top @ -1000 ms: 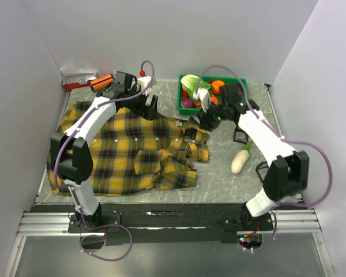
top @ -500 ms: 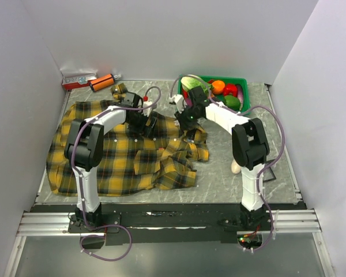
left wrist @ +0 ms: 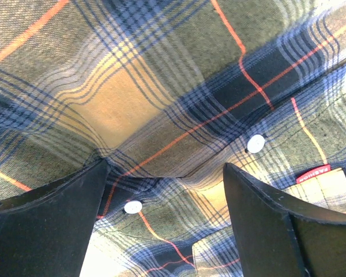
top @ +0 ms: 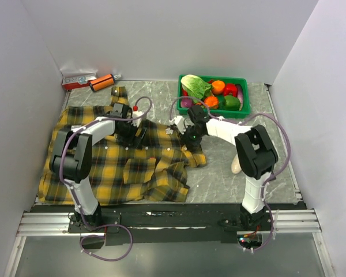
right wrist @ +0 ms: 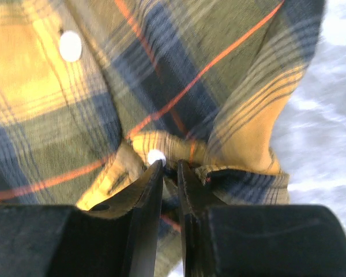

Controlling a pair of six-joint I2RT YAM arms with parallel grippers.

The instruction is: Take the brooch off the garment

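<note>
Right gripper (right wrist: 168,164): fingers drawn in to a narrow slit, nipping a raised fold of the garment (top: 104,167) at its edge, just nearer than the green basket (top: 244,109) and to its left
Left gripper (left wrist: 167,165): spread wide, holding nothing, both fingers pressed flat on the cloth well to the left of the basket
Pale disc (right wrist: 156,156): sits at the very tip of one right finger, on the pinched fold
Brooch: the white flower-shaped piece just left of the right gripper, on the shirt edge nearest the basket
Shirt buttons (left wrist: 255,143): plain white, lying between the left fingers; do not take these for the ornament
Garment lie: spread over the table to the left of the basket, rumpled along the side facing it
Step in hand: judged as shifting the shirt, left arm pinning the cloth while the right takes hold
Next move calls for: confirm what the right tips hold, then let go of the fold with the left still pressing so the shirt does not lift
Hard to make out: right wrist view is blurred, so the disc's shape is unreadable, though it is likely a button
Hidden: from above the right gripper covers the pinch point entirely; a pale vegetable (top: 236,166) nearer than the basket is partly behind the right arm
</note>
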